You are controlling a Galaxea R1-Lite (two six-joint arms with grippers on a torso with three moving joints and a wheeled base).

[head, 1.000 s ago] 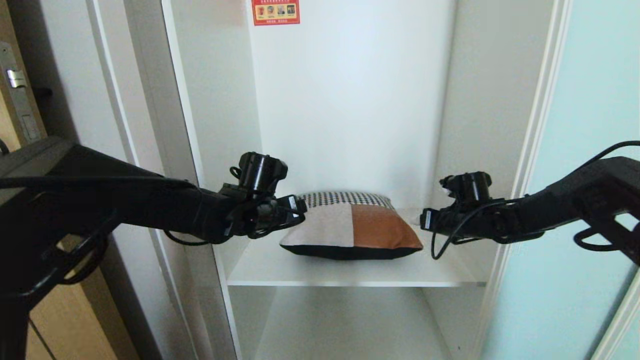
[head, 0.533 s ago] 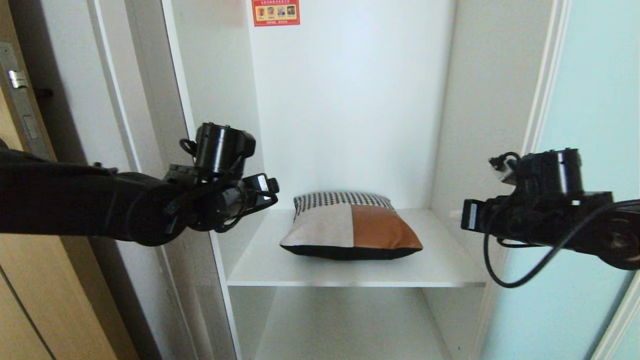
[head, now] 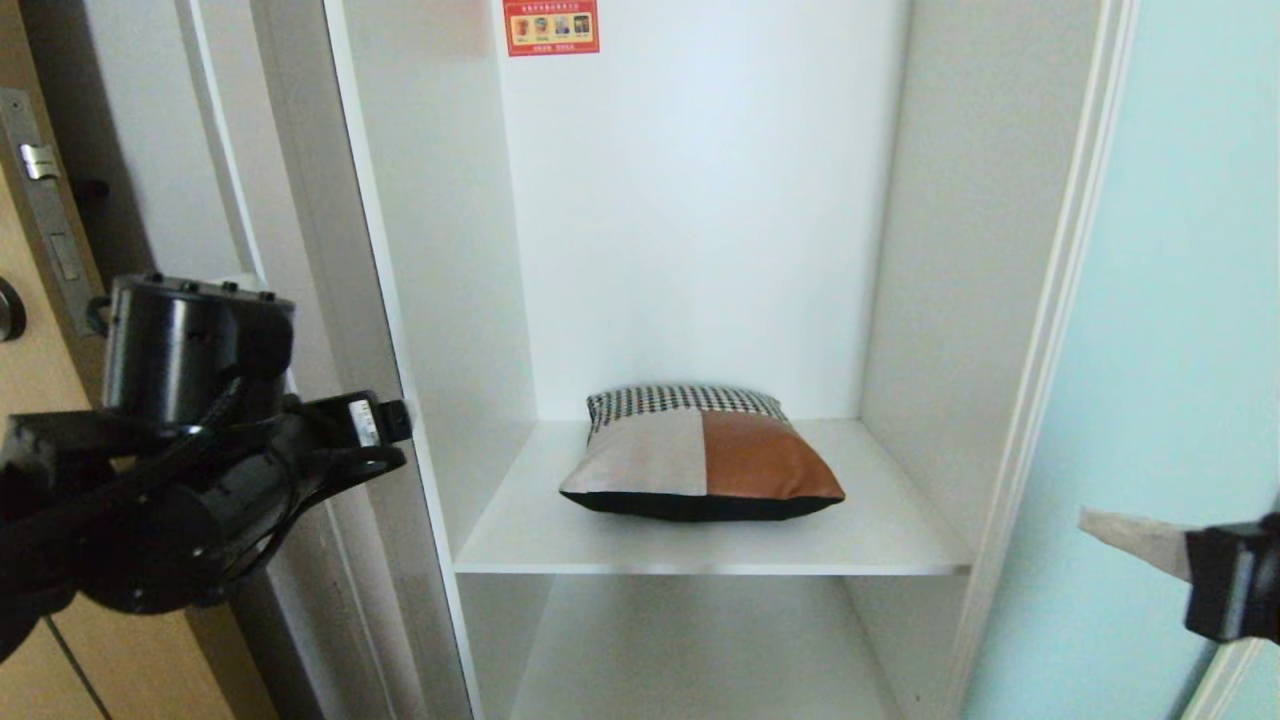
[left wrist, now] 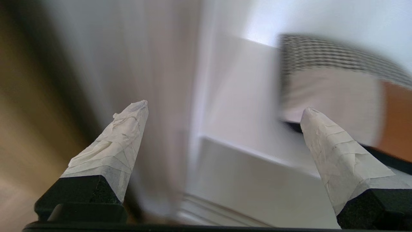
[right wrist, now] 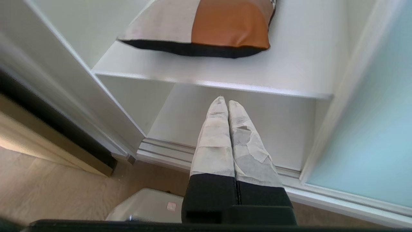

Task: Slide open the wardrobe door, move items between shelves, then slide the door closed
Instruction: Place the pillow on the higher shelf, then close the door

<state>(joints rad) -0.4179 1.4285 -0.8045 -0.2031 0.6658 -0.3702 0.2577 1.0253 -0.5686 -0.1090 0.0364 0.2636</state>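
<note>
One cushion point(head: 700, 455) lies on the upper shelf point(head: 880, 545), in the middle of the head view. It shows four patches: a black-and-white check strip at the back, a pale grey square, a tan-brown square and a black underside. It sits alone on the board, apart from both side walls. Two shelves are seen in the head view: the one that bears the cushion and a lower shelf point(head: 690, 650) at the bottom centre, under it. One red sticker point(head: 551, 26) sits at the top centre on the wardrobe's back wall.

The sliding door point(head: 1180, 300), pale aqua, fills the right edge of the head view, drawn aside so the compartment stands open. A wooden door point(head: 30, 350) shows at the far left.

The left gripper point(left wrist: 225, 108) is at the lower left of the head view, outside the compartment; its two taped fingers point(left wrist: 122, 129) are spread wide with nothing between them. The right gripper point(right wrist: 223, 103) peeks in at the lower right edge of the head view before the sliding door; its two taped fingers point(right wrist: 215, 135) are pressed together, grasping nothing. In its wrist view the cushion lies at the top, and the floor point(right wrist: 48, 190) at the lower left.
</note>
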